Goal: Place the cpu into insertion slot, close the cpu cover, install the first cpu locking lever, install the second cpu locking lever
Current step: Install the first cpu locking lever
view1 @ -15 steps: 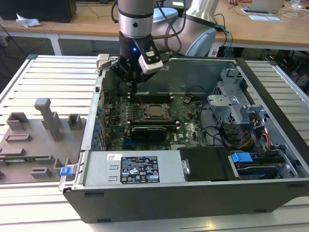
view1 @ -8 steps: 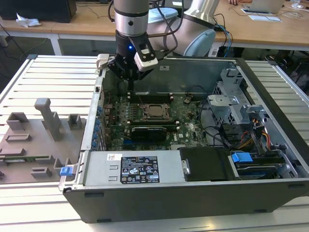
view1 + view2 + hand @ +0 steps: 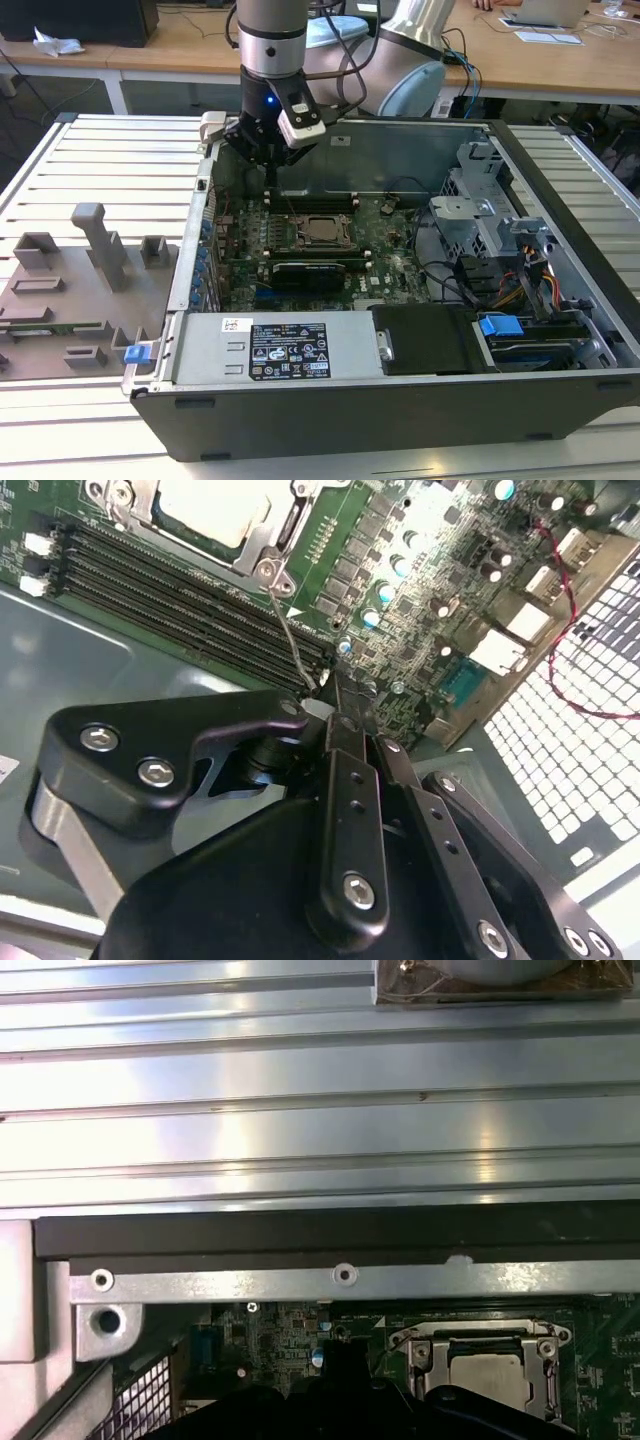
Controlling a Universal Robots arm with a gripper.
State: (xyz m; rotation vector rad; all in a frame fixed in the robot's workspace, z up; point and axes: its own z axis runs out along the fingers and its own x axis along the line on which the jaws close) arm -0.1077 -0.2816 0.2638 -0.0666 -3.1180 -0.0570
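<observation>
An open computer case (image 3: 400, 400) lies on a slatted metal table (image 3: 110, 150), with wooden desks (image 3: 170, 45) behind. The cpu (image 3: 322, 230) sits on the green circuit board (image 3: 395, 262) under the lowered cpu cover (image 3: 428, 1360). The gripper (image 3: 338, 692) pinches a thin wire lever (image 3: 290, 630), its fingers nearly together.

Cpu (image 3: 487, 1368) under cpu cover (image 3: 480, 1333) on mobo (image 3: 395, 265); gripper (image 3: 271, 180) near, by mem slots (image 3: 180, 605).
</observation>
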